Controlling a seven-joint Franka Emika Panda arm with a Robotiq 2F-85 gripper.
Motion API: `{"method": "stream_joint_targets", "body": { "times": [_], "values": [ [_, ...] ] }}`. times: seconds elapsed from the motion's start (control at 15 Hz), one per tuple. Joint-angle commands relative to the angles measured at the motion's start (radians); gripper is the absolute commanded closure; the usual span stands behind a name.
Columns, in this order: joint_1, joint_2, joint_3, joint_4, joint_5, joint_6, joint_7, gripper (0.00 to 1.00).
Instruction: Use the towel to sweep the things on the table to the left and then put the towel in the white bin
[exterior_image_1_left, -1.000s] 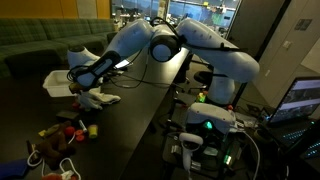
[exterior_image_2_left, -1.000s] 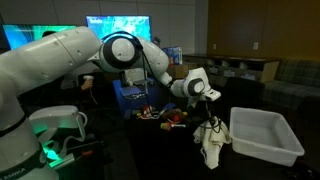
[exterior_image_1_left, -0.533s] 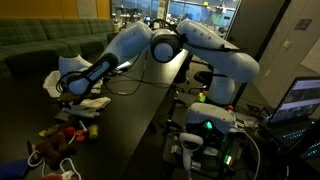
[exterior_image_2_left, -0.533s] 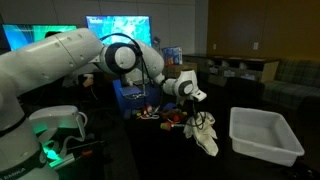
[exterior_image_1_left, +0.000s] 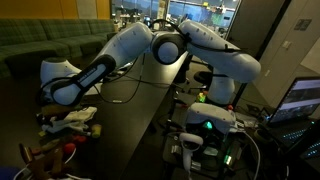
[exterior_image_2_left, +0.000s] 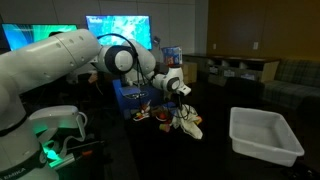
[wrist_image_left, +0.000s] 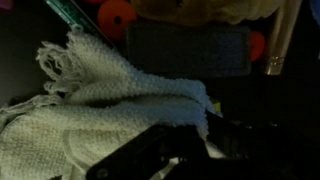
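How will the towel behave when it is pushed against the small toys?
Probably floppy: the towel bunches in soft folds, so it may crumple rather than push firmly. Its loose, fringed knit looks likely to snag on the toys. It seems light for its size.

Wrist view: dim, grainy and soft all over. The fingers are a dark, blurred silhouette. The towel just beyond them is the brightest area, its weave legible. The small things farther beyond are out of focus.

Exterior views: dark room. Light comes from a bright screen behind the fingers and a green glow at the robot base. There is a faint sheen on the black table. The white bin, well aside of the fingers, is pale and clear.
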Motion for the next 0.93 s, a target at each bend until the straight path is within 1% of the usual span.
{"method": "stream_joint_targets", "body": {
  "times": [0.0, 0.33, 0.53, 0.6, 0.87],
  "values": [
    [0.031, 0.04, 0.006, 0.105, 0.028, -0.023, -0.02, 0.91],
    [0.055, 0.052, 0.01, 0.165, 0.043, -0.022, -0.014, 0.9],
    [0.054, 0.052, 0.013, 0.19, 0.049, -0.025, -0.023, 0.91],
    [0.042, 0.033, 0.021, 0.172, 0.036, -0.013, -0.02, 0.91],
    [0.001, -0.048, 0.023, 0.119, 0.043, 0.007, -0.031, 0.91]
  ]
}}
